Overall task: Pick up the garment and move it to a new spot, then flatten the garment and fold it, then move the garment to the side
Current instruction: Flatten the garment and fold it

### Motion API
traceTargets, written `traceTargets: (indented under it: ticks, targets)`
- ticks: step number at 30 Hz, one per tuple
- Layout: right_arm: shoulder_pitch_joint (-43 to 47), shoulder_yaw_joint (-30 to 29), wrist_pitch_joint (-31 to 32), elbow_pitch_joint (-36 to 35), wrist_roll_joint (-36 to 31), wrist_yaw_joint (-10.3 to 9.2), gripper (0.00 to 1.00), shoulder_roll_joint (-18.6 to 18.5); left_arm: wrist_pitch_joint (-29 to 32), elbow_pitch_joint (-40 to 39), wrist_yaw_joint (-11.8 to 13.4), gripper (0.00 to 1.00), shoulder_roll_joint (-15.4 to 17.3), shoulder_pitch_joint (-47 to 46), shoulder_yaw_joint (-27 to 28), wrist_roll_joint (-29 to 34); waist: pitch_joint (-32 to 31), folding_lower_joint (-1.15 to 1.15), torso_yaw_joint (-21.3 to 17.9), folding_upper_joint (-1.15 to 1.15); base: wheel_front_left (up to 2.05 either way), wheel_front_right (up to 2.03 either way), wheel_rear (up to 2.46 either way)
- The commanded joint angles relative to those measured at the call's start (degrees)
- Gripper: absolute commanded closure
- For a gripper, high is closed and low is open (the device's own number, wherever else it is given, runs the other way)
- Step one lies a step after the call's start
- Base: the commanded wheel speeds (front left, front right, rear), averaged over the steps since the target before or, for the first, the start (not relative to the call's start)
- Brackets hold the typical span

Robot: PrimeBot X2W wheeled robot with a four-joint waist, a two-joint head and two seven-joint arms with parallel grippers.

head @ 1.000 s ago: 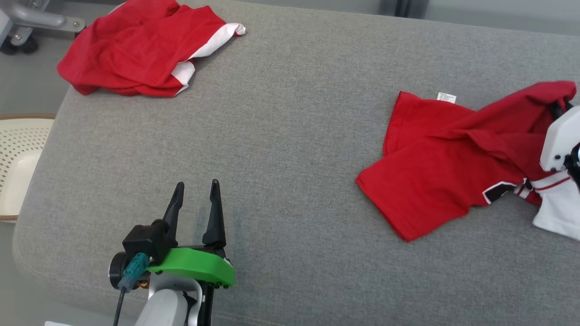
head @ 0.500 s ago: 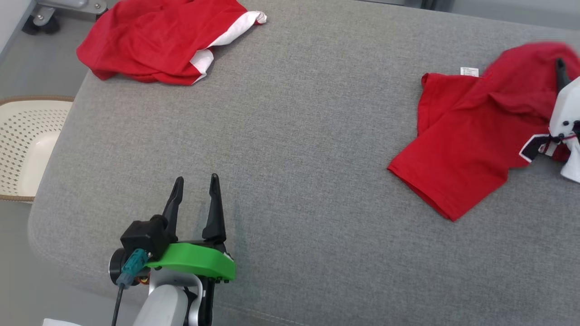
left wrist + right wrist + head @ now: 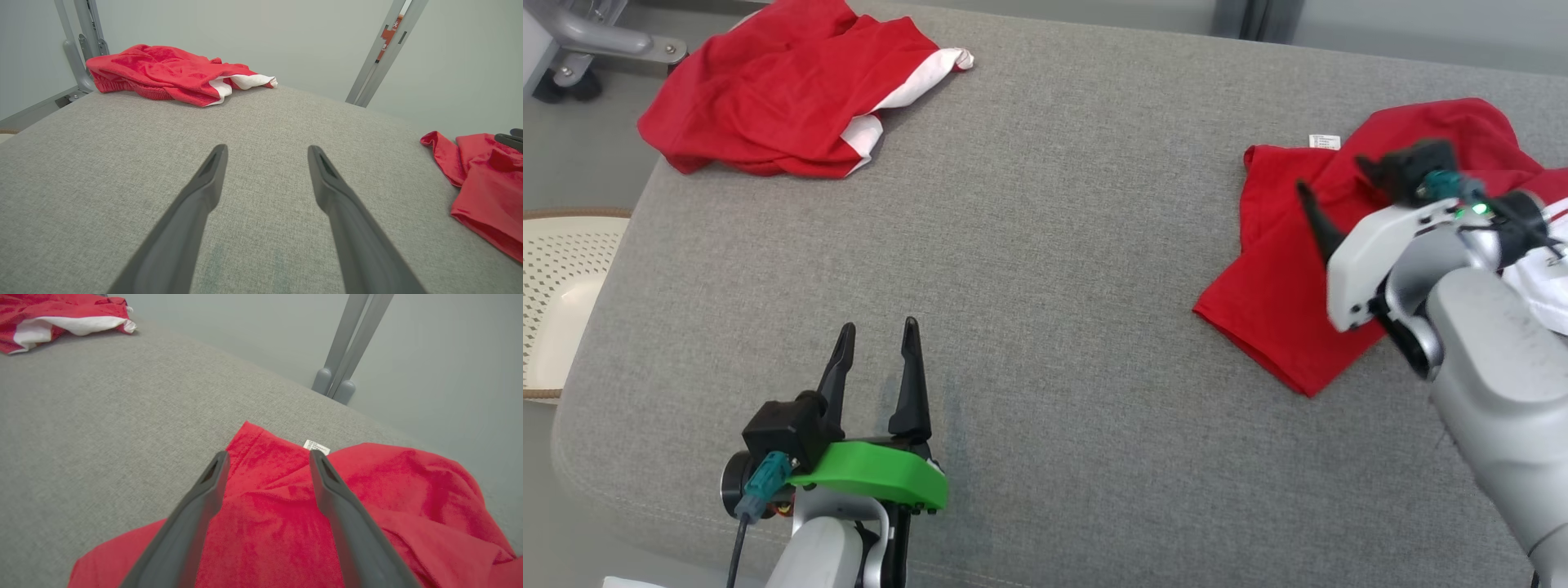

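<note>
A grey padded surface (image 3: 1045, 245) is the landmark here. The garment (image 3: 1274, 302), red, lies crumpled at the surface's right edge, its near corner pointing toward the middle. A second red and white garment (image 3: 768, 106) is heaped on the far left corner, well apart from the first.

The pale right arm (image 3: 1486, 351) reaches in over the right edge and covers much of the garment in the head view. A white panel (image 3: 1539, 282) of that garment is cut off at the frame border. A cream perforated basket (image 3: 564, 253) sits off the surface's left edge, only partly in frame. Grey metal posts (image 3: 351, 343) stand beyond the far edge.

The left gripper (image 3: 876, 347) sits over the bare near-left part of the surface, fingers spread and empty. The right gripper (image 3: 267, 457) has its fingers spread over the garment with nothing between them; whether they touch the cloth cannot be told. A small white label (image 3: 1324, 141) lies at the garment's far edge; its print is unreadable.
</note>
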Motion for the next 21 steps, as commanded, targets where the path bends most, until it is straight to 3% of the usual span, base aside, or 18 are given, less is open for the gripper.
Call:
traceTargets:
  ticks: [1,9,14,18,19,21]
  targets:
    - [2.15,3.42,0.88,-2.57,2.4,-0.07,0.0,-0.17,-0.02,0.01,-0.2,0.0,0.19,0.31,0.12,0.32,0.11,0.0,0.11,0.0,0.0,0.0,0.0]
    - [7.51,19.3,7.79,-14.07,10.52,-0.07,0.0,-4.83,-0.02,0.22,-0.28,0.0,0.19,0.05,0.08,-0.06,0.2,0.0,1.05,0.0,0.0,0.0,0.0]
    - [7.85,23.58,10.72,-14.6,11.39,-0.07,0.0,-6.55,-0.02,0.11,-0.17,0.0,0.19,-0.15,-0.08,-0.22,0.25,0.0,1.6,0.0,0.0,0.0,0.0]
    - [7.02,24.85,12.06,-11.91,10.92,-0.07,0.0,-5.83,-0.02,0.05,-0.03,0.0,0.19,-0.23,-0.23,-0.36,0.38,0.0,1.77,0.0,0.0,0.0,0.0]
    - [6.72,24.66,12.14,-10.82,10.37,-0.07,0.44,-5.4,-0.02,0.05,0.05,0.0,0.19,-0.25,-0.3,-0.41,0.4,0.0,1.8,0.0,0.0,0.0,0.0]
    - [6.03,24.31,11.49,-8.6,9.1,-0.09,0.72,-4.48,-0.02,0.16,0.12,0.0,0.19,-0.43,-0.5,-0.6,0.45,0.0,1.9,0.0,0.0,0.0,0.0]
